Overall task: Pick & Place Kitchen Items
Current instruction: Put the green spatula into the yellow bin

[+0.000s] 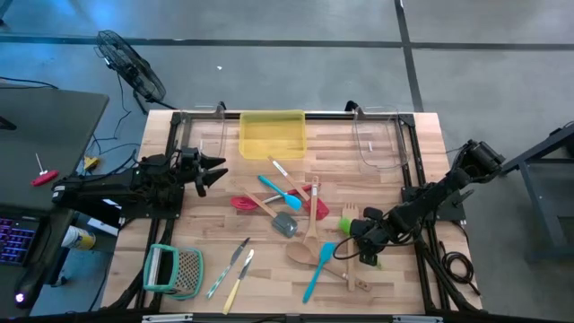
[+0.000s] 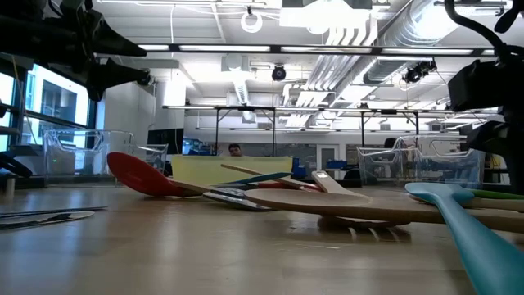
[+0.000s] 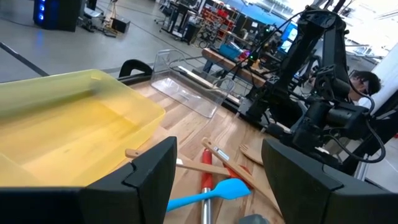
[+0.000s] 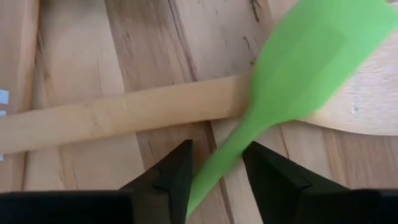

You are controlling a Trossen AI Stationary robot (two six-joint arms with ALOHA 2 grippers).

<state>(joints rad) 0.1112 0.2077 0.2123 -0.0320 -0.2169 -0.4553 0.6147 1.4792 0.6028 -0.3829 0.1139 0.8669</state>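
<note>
Wooden desk (image 1: 179, 278) slats carry a scatter of utensils at centre. Right claw (image 4: 216, 173) sits low at the desk's right side, its fingers apart with the green spatula (image 4: 298, 81) handle between them, lying across a wooden fork (image 4: 124, 115). Left claw (image 1: 213, 170) hovers spread apart near the yellow bin (image 1: 272, 135).

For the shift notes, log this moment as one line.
right gripper: fingers around green spatula handle, over wooden fork | left gripper: open, waiting near yellow bin
</note>
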